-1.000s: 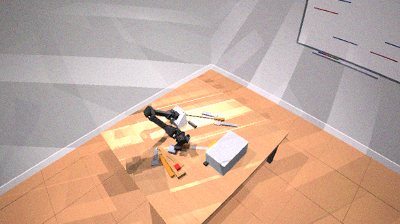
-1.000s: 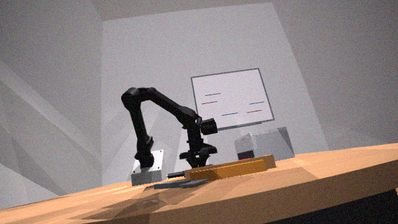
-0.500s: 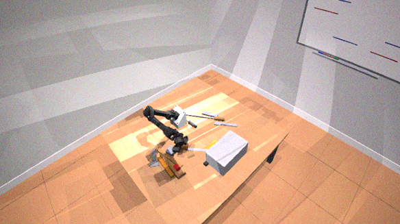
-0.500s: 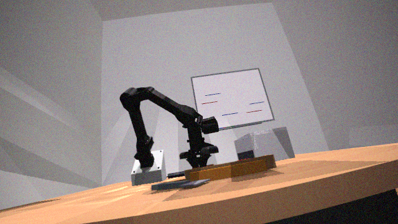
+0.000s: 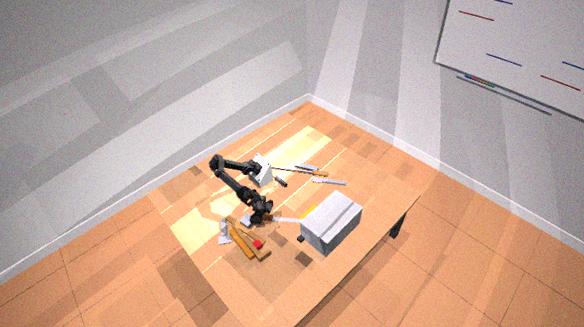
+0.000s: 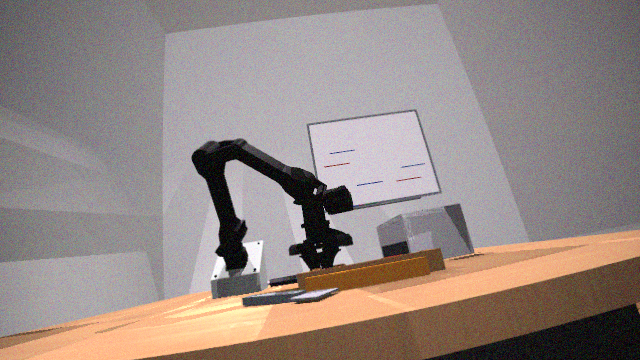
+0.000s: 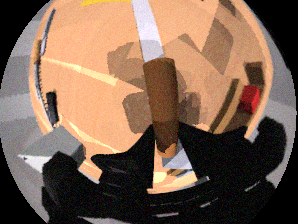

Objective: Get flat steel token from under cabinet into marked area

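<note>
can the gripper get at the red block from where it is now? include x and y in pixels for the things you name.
Probably not yet: the gripper (image 5: 267, 218) (image 6: 319, 266) (image 7: 162, 124) is shut on the brown-handled tool (image 5: 285, 219) (image 7: 161, 90), so that likely must go down first. The red block's (image 5: 257, 244) (image 7: 249, 99) top looks uncovered, though wooden strips beside it could crowd the fingers.

Black arm (image 6: 262, 162) arched above table (image 6: 450, 300), hand (image 6: 320, 260) down.

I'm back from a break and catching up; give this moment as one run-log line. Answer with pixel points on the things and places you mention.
claw (image 5: 266, 216) (image 6: 319, 261) (image 7: 162, 124): shut on brown-handled flat-bladed tool (image 5: 286, 219) (image 7: 162, 95) | blade: toward grey box-shaped cabinet (image 5: 332, 221) (image 6: 435, 230) | steel token: not seen
</note>
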You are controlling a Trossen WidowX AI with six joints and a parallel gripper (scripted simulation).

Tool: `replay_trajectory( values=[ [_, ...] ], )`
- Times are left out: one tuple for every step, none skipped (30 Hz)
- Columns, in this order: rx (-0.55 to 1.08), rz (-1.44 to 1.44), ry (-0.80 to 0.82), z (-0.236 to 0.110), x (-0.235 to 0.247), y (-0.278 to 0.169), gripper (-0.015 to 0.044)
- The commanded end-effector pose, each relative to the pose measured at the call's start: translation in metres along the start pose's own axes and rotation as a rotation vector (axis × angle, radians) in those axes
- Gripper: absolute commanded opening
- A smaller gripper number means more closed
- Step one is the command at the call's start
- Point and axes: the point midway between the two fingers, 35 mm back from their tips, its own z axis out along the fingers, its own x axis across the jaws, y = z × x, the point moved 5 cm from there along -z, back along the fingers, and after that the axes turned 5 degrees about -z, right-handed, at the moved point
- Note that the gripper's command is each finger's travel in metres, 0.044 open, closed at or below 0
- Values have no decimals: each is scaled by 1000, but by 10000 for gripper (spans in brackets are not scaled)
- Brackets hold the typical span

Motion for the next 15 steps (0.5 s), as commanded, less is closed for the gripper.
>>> replay_trajectory(
  values=[
    [6,19,-18,-2,-7,-3,0],
    [6,19,-18,-2,-7,-3,0],
    [6,19,-18,-2,-7,-3,0],
    [6,19,-18,-2,-7,-3,0],
    [6,19,-18,-2,-7,-3,0],
    [6,19,-18,-2,-7,-3,0],
    [6,19,-18,-2,-7,-3,0],
    [6,19,-18,-2,-7,-3,0],
    [6,20,-18,-2,-7,-3,0],
    [6,22,-18,-2,-7,-3,0],
    [6,26,-18,-2,-7,-3,0],
    [5,31,-18,-2,-7,-3,0],
    [5,36,-18,-2,-7,-3,0],
    [5,43,-18,-2,-7,-3,0],
    [5,50,-18,-2,-7,-3,0]
  ],
)
